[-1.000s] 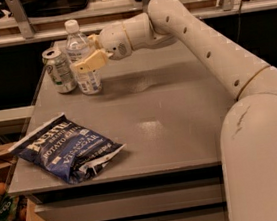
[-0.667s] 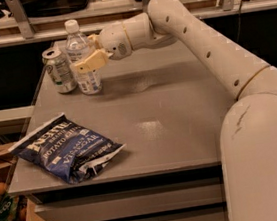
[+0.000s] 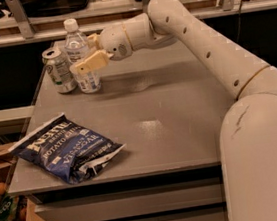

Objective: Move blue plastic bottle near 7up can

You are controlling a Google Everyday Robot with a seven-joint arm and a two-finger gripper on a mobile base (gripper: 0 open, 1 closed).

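Open around the bottle (image 3: 76,45) at the far left corner of the table (image 3: 181,127), the gripper (image 3: 84,53) reaches in from the right on a long white arm (image 3: 206,48). Jaws opening around the bottle: the near finger (image 3: 90,63) lies across the front of the label, and the other shows behind the shoulder. Bottle upright, base on or just above the tabletop; cannot tell which. White cap stands clear above the gripper.

Can (image 3: 58,69) stands just left of the bottle, upright. Their sides are very close, perhaps touching; the gap is too slim to judge. Chip bag (image 3: 68,152) lies flat at the near left edge, well apart from both.

Judgement: placement looks essentially done, and the step in hand is the release. To do it well:
- Make sure the base sits flat before backing away.
- Finish opening the jaws slowly and evenly so neither finger drags the label sideways. A tall, light bottle tips easily, and a tip to the left would knock the can.
- Withdraw to the right along the line of the arm, or straight up past the cap, never leftward.
- Keep the near finger from sweeping the can.
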